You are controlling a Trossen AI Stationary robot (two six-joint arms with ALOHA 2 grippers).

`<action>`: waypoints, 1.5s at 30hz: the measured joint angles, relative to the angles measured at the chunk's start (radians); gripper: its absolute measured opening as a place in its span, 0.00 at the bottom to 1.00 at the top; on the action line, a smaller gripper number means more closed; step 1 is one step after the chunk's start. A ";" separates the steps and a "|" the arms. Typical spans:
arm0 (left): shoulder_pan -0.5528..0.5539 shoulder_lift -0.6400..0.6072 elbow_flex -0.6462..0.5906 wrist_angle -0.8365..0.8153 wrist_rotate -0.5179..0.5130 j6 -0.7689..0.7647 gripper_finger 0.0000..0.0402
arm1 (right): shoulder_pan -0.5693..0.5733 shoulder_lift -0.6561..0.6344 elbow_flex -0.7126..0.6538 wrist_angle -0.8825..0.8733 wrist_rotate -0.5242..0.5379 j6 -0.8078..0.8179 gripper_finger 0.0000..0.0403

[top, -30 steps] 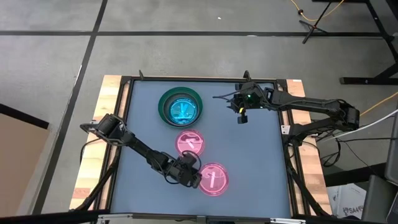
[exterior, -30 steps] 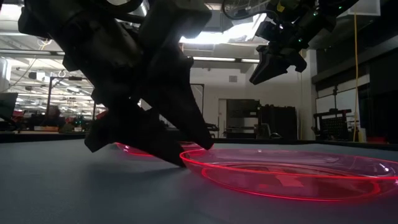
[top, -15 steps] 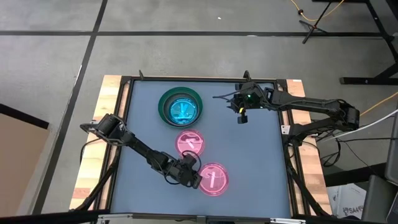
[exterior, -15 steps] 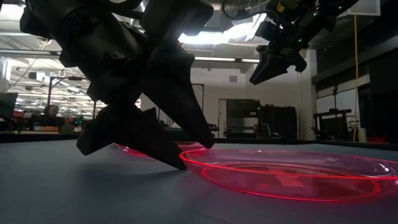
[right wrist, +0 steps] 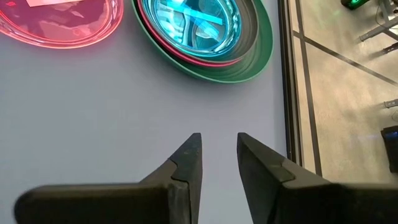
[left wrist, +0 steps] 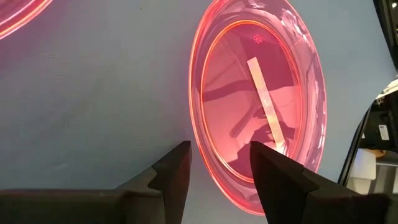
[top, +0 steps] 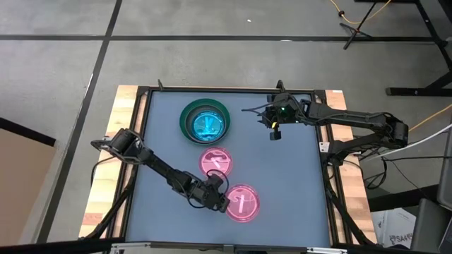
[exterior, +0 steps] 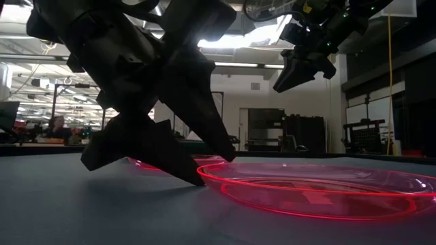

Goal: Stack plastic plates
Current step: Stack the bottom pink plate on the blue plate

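Observation:
A translucent pink plate lies flat near the table's near edge. My left gripper is open at its left rim, one finger outside the rim and one over the plate, tips down at the table. A second translucent pink plate lies flat just beyond it. Farther off, the dark green plate holds a stack with a pink rim and cyan plates on top. My right gripper hangs open above the table's far right part. My left gripper stands astride the near pink plate's left rim, slanting down from the table's left. Whether either finger touches the rim I cannot tell.
The table's dark frame and wooden side boards run along the left and right edges. Bare grey tabletop lies between the plates and the right edge. The room beyond the table shows in the low view.
My left gripper has shifted slightly at the near pink plate's rim, its body swinging a little toward the table's left. Neither pink plate has moved.

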 joint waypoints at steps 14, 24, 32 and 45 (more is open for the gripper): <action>0.036 -0.001 0.000 -0.003 0.053 -0.048 0.40 | 0.000 0.000 0.000 0.000 0.000 0.000 0.23; 0.037 0.000 0.000 -0.006 0.048 -0.075 0.32 | 0.000 0.000 0.000 0.000 0.000 0.000 0.23; 0.039 0.002 0.000 -0.014 0.041 -0.075 0.17 | 0.000 0.000 0.000 0.000 0.000 0.000 0.23; 0.039 0.003 -0.001 -0.017 0.037 -0.075 0.03 | 0.000 0.000 0.000 0.000 0.000 0.000 0.23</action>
